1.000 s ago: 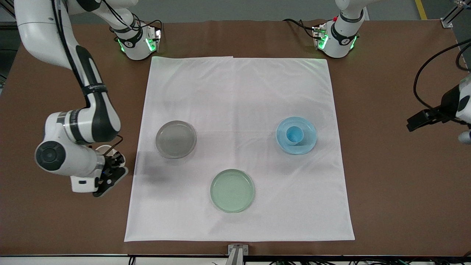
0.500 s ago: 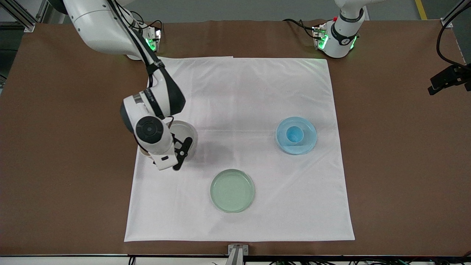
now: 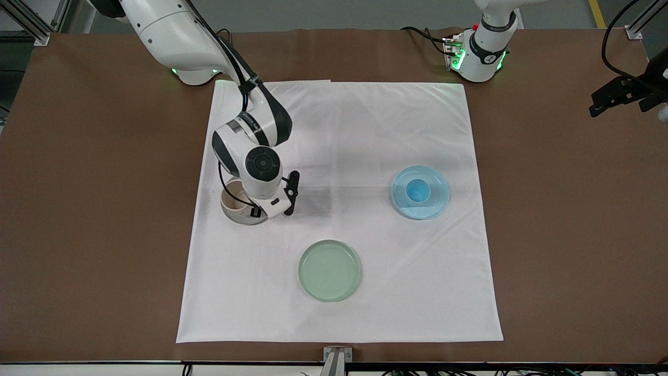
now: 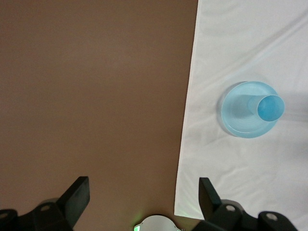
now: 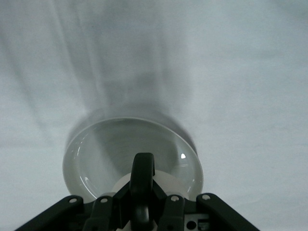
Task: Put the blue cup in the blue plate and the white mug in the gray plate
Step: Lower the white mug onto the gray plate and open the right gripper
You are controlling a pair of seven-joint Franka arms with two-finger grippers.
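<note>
White mug (image 3: 236, 201): carried in from the table's right-arm edge, now over gray plate (image 3: 249, 216), right pincer (image 5: 142, 202) clamped on its handle; release pending. Left pincer (image 4: 144, 195): apart, waiting.

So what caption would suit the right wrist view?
Right gripper holds the white mug over the gray plate.

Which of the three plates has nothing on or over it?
The pale green plate, nearest the front camera. The blue plate holds a cup; the gray plate sits under the mug.
</note>
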